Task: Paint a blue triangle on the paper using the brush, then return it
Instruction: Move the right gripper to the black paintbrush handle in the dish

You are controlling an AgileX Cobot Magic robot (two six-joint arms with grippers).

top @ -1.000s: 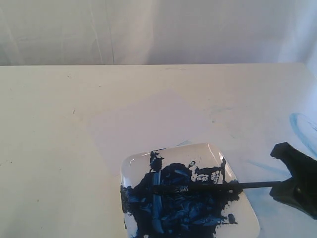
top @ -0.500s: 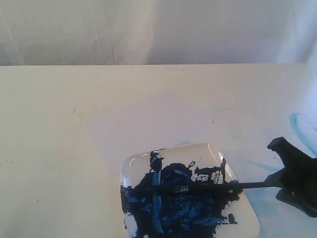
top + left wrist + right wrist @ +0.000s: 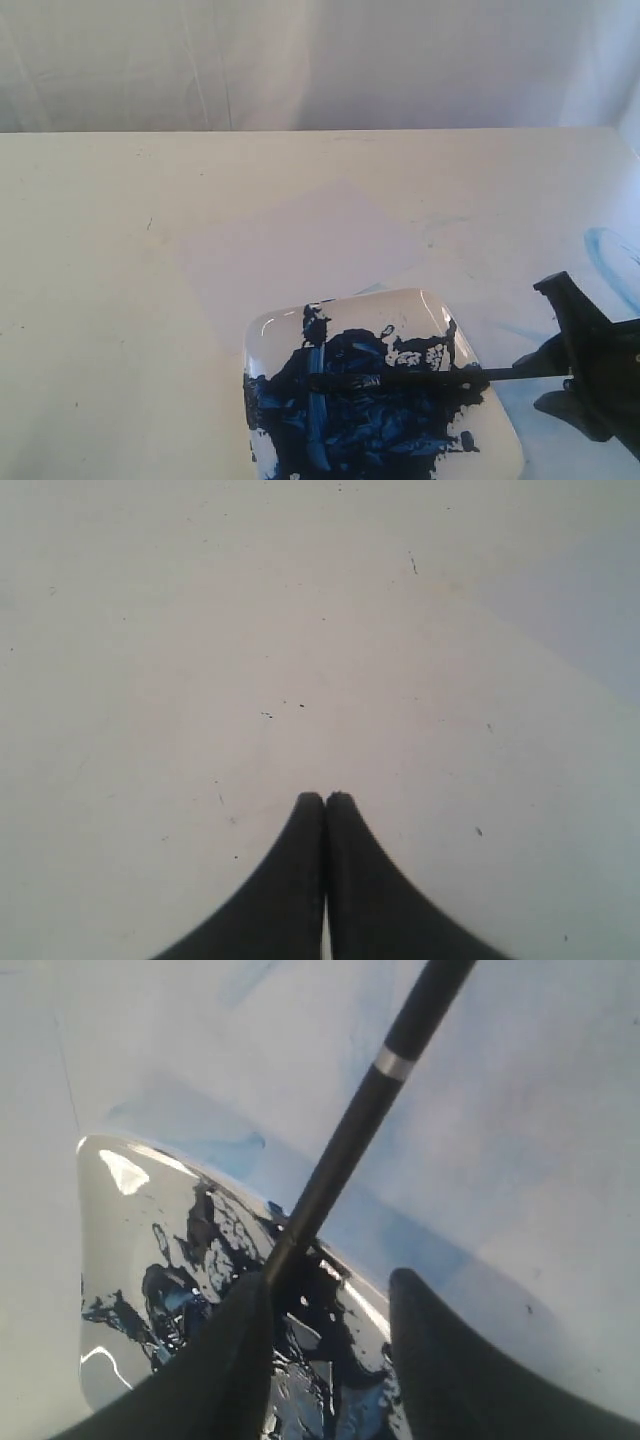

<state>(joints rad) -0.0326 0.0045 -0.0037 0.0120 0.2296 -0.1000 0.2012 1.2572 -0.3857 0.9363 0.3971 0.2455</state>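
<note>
The brush lies across the white plate, its bristles in the paint and its black handle pointing right. My right gripper stands open at the handle's outer end, one finger on either side of it. In the right wrist view the brush, with its silver band, runs down behind one finger; the right gripper holds nothing. The paper lies blank behind the plate. No blue triangle is in view. My left gripper is shut and empty over bare table, outside the exterior view.
A big dark-blue paint blob covers much of the plate. Faint light-blue smears mark the table at the far right. A pale wall stands behind the table's back edge.
My right gripper has crept a little to the left along the handle, with its upper finger now higher. The brush has stayed still on the plate.
</note>
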